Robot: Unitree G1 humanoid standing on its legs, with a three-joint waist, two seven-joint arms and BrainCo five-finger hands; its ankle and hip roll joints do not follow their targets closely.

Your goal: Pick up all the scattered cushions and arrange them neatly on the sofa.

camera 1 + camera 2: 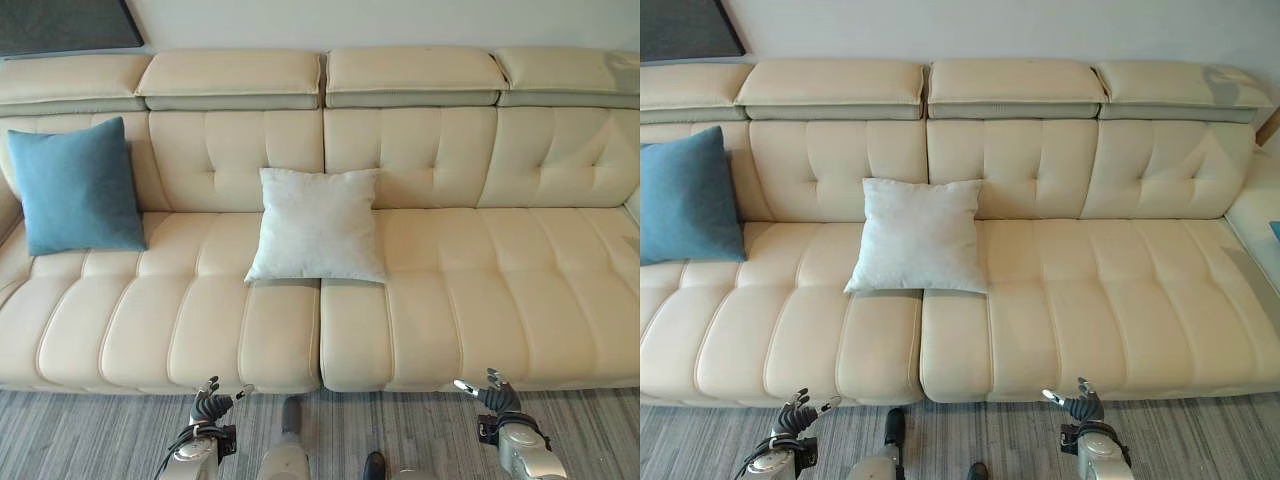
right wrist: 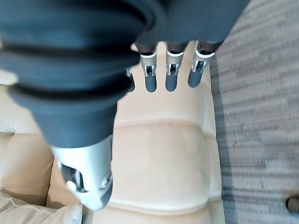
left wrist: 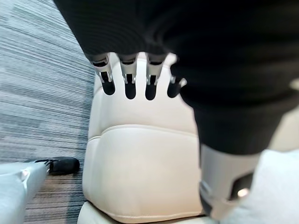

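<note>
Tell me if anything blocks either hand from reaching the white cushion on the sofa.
Nothing visible does. The white cushion leans against the backrest at the sofa's middle. The left hand and right hand hang open by the front edge, with bare seat between. The blue cushion sits aside.

A long cream leather sofa [image 1: 420, 300] runs nearly the whole width of the room, its tufted back and padded headrests against a plain pale wall [image 1: 400, 20]. Up at the far left, a dark framed panel [image 1: 60, 25] hangs on that wall. In front, the floor is grey striped carpet [image 1: 90, 440]. The light is soft and even.
</note>
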